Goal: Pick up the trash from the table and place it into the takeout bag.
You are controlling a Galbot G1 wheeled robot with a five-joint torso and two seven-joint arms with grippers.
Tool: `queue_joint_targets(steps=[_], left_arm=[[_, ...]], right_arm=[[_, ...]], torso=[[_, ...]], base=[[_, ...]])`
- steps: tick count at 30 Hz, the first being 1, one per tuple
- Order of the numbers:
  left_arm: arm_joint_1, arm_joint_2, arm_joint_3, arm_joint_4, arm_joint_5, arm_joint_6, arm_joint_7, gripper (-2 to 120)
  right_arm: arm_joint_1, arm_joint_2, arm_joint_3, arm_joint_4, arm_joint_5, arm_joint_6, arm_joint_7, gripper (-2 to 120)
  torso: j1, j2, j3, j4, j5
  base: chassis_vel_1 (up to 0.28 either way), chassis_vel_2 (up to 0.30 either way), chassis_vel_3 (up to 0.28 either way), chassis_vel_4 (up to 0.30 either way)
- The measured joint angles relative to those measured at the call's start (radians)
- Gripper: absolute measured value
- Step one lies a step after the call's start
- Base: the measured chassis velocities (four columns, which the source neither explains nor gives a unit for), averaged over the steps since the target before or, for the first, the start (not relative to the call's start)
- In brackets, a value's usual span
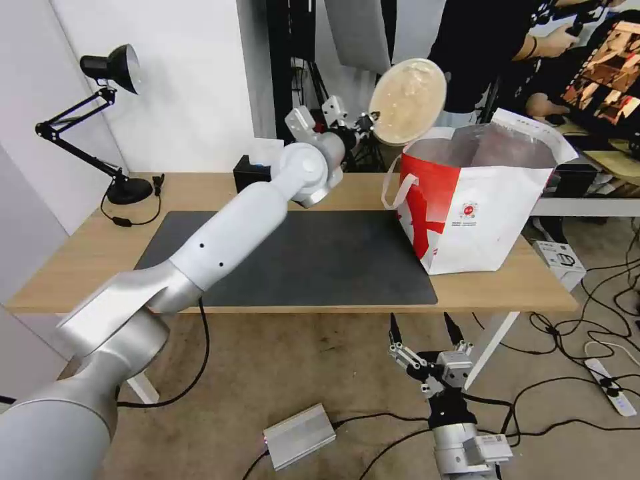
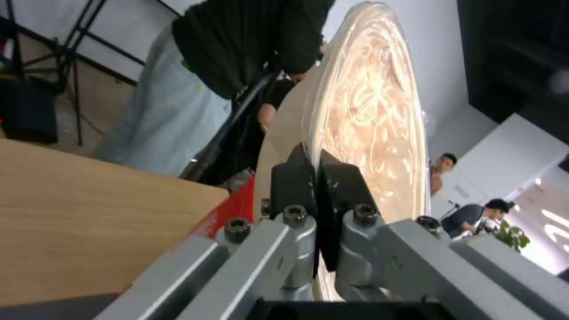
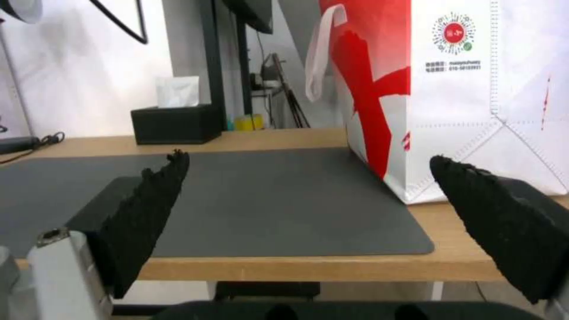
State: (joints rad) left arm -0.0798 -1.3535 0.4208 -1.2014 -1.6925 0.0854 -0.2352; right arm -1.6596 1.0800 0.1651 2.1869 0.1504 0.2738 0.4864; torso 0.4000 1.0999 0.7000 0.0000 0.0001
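My left gripper is shut on the rim of a beige paper-like bowl, a piece of the trash. It holds the bowl tipped on edge, high above the table, just left of the takeout bag's open mouth. The left wrist view has the bowl edge-on, with the left gripper pinching its rim. The white and red takeout bag stands open at the table's right end, foil lining showing. My right gripper is held open in front of the table's front edge. In its wrist view, the right gripper faces the bag.
A dark-grey mat covers the table's middle. A black tissue box sits at the back edge and a black desk lamp at the back left. Cables, a power strip and a grey box lie on the floor. People stand behind the table.
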Motion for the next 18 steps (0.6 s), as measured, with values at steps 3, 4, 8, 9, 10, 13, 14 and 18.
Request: queue_joint_targets(steps=[3, 4, 8, 9, 10, 13, 14, 18], left_arm=[[-0.010, -0.021, 0.018, 0.032, 0.007, -0.002, 0.023, 0], [-0.016, -0.035, 0.027, 0.052, 0.009, -0.002, 0.038, 0], [-0.035, -0.078, 0.056, 0.114, 0.022, -0.003, 0.084, 0], [-0.042, -0.099, 0.068, 0.139, 0.031, -0.003, 0.102, 0], [-0.047, -0.117, 0.077, 0.160, 0.037, -0.003, 0.113, 0], [-0.060, -0.160, 0.088, 0.210, 0.055, -0.007, 0.126, 0], [-0.066, -0.175, 0.093, 0.232, 0.064, -0.009, 0.127, 0], [-0.080, -0.212, 0.104, 0.291, 0.087, -0.017, 0.131, 0]], right_arm=[[0.000, 0.000, 0.000, 0.000, 0.000, 0.000, 0.000, 100], [0.000, 0.000, 0.000, 0.000, 0.000, 0.000, 0.000, 100], [0.000, 0.000, 0.000, 0.000, 0.000, 0.000, 0.000, 100], [0.000, 0.000, 0.000, 0.000, 0.000, 0.000, 0.000, 100], [0.000, 0.000, 0.000, 0.000, 0.000, 0.000, 0.000, 100], [0.000, 0.000, 0.000, 0.000, 0.000, 0.000, 0.000, 100], [0.000, 0.000, 0.000, 0.000, 0.000, 0.000, 0.000, 100], [0.000, 0.000, 0.000, 0.000, 0.000, 0.000, 0.000, 100]], torso=[[0.000, 0.000, 0.000, 0.0000, 0.0000], [0.000, 0.000, 0.000, 0.0000, 0.0000], [0.000, 0.000, 0.000, 0.0000, 0.0001], [0.000, 0.000, 0.000, -0.0001, 0.0001], [0.000, 0.000, 0.000, 0.0000, 0.0001], [0.000, 0.000, 0.000, -0.0001, 0.0000], [0.000, 0.000, 0.000, -0.0001, 0.0000], [0.000, 0.000, 0.000, -0.0001, 0.0000]], base=[[0.000, 0.000, 0.000, 0.000], [0.000, 0.000, 0.000, 0.000], [0.000, 0.000, 0.000, 0.000], [0.000, 0.000, 0.000, 0.000], [0.000, 0.000, 0.000, 0.000], [0.000, 0.000, 0.000, 0.000], [0.000, 0.000, 0.000, 0.000], [0.000, 0.000, 0.000, 0.000]])
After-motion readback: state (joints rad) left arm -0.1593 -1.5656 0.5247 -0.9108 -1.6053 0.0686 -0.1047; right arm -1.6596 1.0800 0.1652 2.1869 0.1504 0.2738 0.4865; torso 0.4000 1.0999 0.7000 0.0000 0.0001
